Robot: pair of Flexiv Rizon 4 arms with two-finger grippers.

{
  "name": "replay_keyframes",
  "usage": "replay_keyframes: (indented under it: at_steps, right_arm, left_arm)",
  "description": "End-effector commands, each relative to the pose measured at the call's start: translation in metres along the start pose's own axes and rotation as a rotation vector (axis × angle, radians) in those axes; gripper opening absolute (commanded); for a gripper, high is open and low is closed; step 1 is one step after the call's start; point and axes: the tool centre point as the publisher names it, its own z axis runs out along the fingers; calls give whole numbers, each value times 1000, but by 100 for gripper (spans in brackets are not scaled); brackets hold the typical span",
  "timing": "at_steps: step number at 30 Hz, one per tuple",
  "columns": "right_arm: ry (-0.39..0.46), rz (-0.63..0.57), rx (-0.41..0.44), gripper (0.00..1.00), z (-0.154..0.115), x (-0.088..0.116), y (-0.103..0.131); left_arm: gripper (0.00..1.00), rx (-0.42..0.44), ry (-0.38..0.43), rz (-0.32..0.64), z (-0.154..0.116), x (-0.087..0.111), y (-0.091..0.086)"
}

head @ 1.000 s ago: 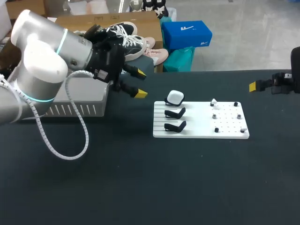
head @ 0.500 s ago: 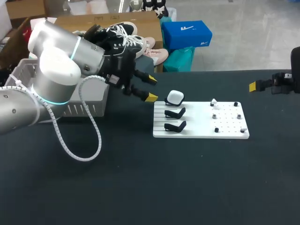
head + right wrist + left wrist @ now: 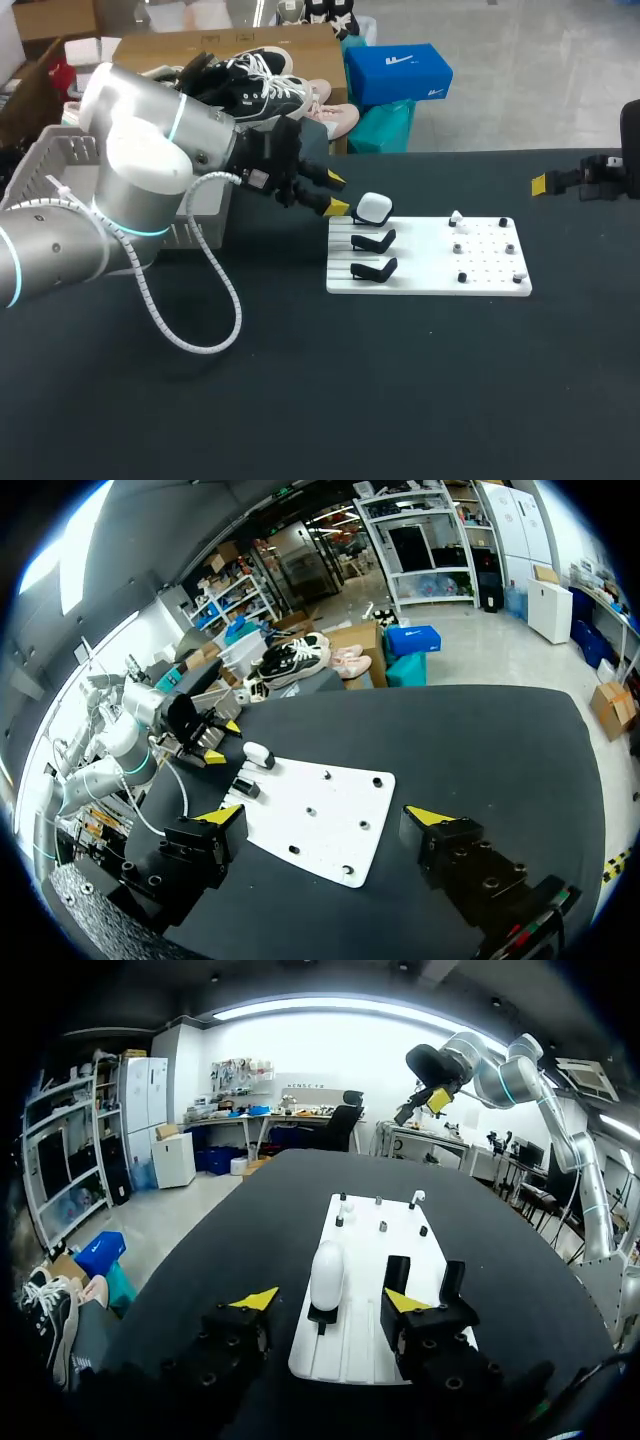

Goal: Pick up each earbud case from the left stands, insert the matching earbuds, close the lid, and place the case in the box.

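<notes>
A white earbud case (image 3: 374, 208) sits on the rearmost of three black stands at the left end of a white board (image 3: 428, 262). My left gripper (image 3: 337, 194) is just to the left of the case, open. From the left wrist, the case (image 3: 327, 1272) stands a little ahead, in line with the gap of the gripper (image 3: 330, 1300), touching neither finger. The two nearer stands (image 3: 373, 241) are bare. A white earbud (image 3: 456, 217) rests among several small pegs on the board's right half. My right gripper (image 3: 326, 815) hangs open, far off at the table's right edge.
A pale slatted crate (image 3: 48, 165) stands at the table's back left, mostly hidden behind my left arm. In the right wrist view the board (image 3: 330, 800) lies ahead with the case (image 3: 258, 753) at its far corner.
My left arm has moved a little right and down until its tips are beside the case. Its fingers have drawn somewhat closer together. The right arm has kept still.
</notes>
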Motion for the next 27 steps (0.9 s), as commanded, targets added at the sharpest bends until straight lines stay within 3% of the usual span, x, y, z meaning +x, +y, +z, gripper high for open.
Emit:
replay_keyframes:
  at_steps: [1,11,27]
  right_arm:
    - [0,-1,-3,100,1,0,-1]
    - [0,-1,-3,100,1,0,-1]
    - [0,-1,-3,100,1,0,-1]
  left_arm:
    - [60,11,-1,-1,8,3,7]
    - [62,25,-6,6,17,7,5]
    - [50,28,-17,18,37,7,10]
